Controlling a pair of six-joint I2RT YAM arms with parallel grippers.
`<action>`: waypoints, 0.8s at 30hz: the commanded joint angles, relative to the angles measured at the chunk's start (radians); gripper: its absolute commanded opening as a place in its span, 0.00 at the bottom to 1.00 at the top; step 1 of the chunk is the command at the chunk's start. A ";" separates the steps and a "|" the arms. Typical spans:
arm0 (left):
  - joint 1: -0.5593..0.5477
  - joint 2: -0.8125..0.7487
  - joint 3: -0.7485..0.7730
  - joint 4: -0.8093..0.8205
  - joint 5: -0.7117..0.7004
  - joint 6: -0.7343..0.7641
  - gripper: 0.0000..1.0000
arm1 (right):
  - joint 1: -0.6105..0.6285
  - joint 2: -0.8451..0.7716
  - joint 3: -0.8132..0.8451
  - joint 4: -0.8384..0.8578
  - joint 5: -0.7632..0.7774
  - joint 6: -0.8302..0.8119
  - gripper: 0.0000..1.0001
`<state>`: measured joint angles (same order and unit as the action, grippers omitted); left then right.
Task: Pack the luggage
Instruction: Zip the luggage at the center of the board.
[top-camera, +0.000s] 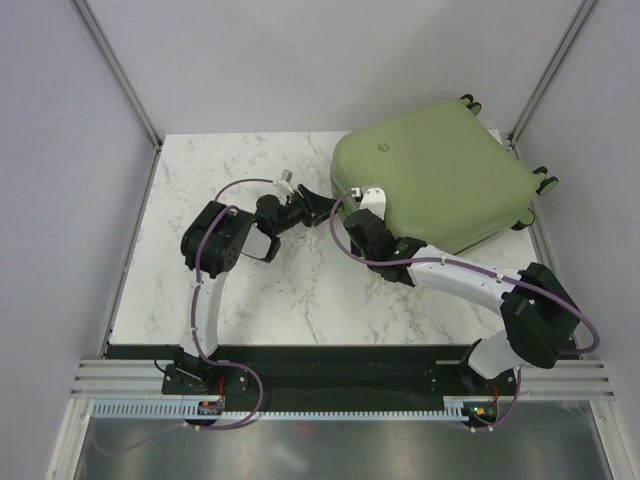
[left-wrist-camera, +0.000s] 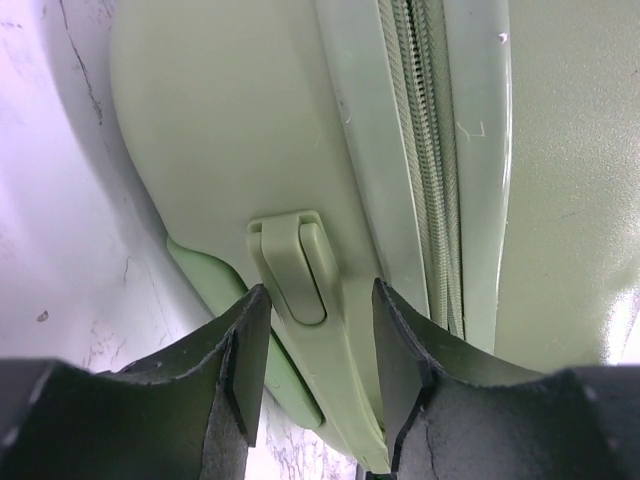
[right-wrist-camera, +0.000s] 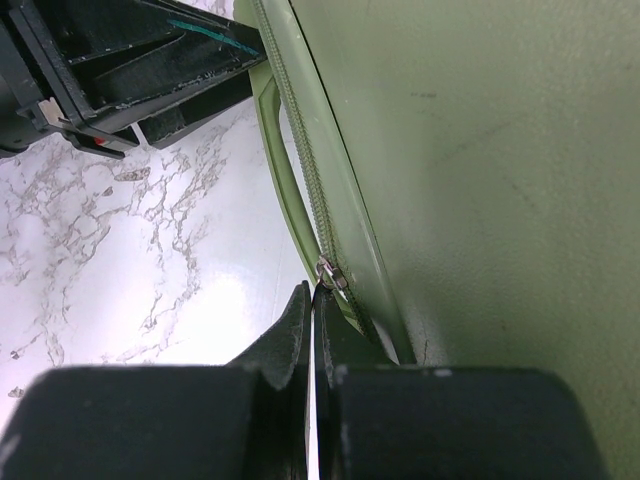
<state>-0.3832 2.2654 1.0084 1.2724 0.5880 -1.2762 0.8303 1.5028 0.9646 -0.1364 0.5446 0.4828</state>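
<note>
The luggage (top-camera: 430, 170) lies shut and flat at the back right of the table, a pale sage-green hard shell with its wheels (top-camera: 545, 182) to the right. My left gripper (top-camera: 328, 202) is at its left edge. In the left wrist view my left gripper (left-wrist-camera: 320, 290) stands open, its fingers on either side of the side handle (left-wrist-camera: 300, 270), beside the closed zipper (left-wrist-camera: 430, 150). My right gripper (top-camera: 356, 192) reaches the same edge from the front. In the right wrist view my right gripper (right-wrist-camera: 313, 292) is shut on the small metal zipper pull (right-wrist-camera: 330, 272).
The white marble table (top-camera: 250, 280) spreads left and in front of the luggage. Grey walls and metal posts (top-camera: 120, 75) close in the back and sides. In the right wrist view the left gripper's body (right-wrist-camera: 130, 70) sits close above, near the handle.
</note>
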 joint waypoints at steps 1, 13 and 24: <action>-0.006 0.000 0.048 0.165 0.016 0.023 0.50 | -0.020 0.022 0.046 0.093 -0.089 -0.012 0.00; -0.006 0.026 0.105 0.104 0.026 0.006 0.34 | -0.020 0.043 0.065 0.089 -0.083 0.000 0.00; -0.039 0.026 0.076 0.203 0.032 -0.031 0.02 | -0.020 0.123 0.173 0.054 -0.031 0.000 0.00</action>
<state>-0.3794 2.3020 1.0687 1.2293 0.5610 -1.3701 0.8177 1.5841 1.0519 -0.1806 0.5789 0.4938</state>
